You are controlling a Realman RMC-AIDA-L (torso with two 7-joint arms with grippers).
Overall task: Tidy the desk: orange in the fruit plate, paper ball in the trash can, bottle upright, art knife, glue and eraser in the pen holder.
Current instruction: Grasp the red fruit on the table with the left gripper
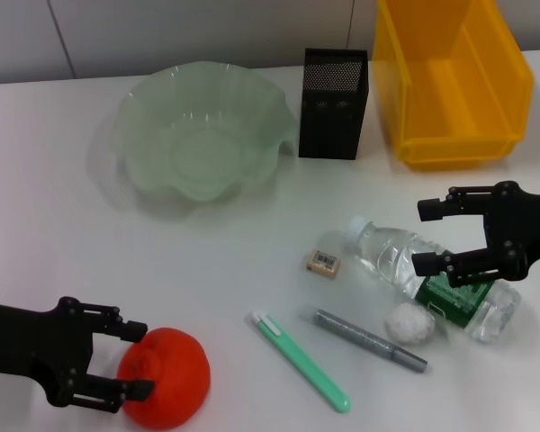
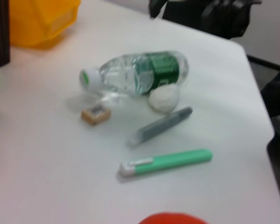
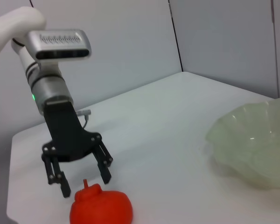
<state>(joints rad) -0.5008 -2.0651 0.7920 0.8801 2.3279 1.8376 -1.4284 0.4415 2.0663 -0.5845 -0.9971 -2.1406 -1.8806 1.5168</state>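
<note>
The orange [image 1: 171, 378] lies at the table's front left. My left gripper [image 1: 139, 360] is open, its fingers on either side of the orange's left edge; it also shows in the right wrist view [image 3: 86, 185], just behind the orange [image 3: 101, 208]. The bottle [image 1: 427, 277] lies on its side at the right, with my right gripper [image 1: 421, 237] open over it. The paper ball [image 1: 408, 323] rests against the bottle. The eraser [image 1: 324, 262], a green art knife [image 1: 301, 362] and a grey glue pen [image 1: 369, 340] lie nearby. The fruit plate [image 1: 153, 135], pen holder [image 1: 335, 90] and trash can [image 1: 450, 76] stand at the back.
The left wrist view shows the bottle [image 2: 135, 72], paper ball [image 2: 163, 99], eraser [image 2: 95, 114], glue pen [image 2: 161, 125] and art knife [image 2: 165, 162] on the white table, with the table's edge beyond them. The fruit plate [image 3: 252, 140] shows in the right wrist view.
</note>
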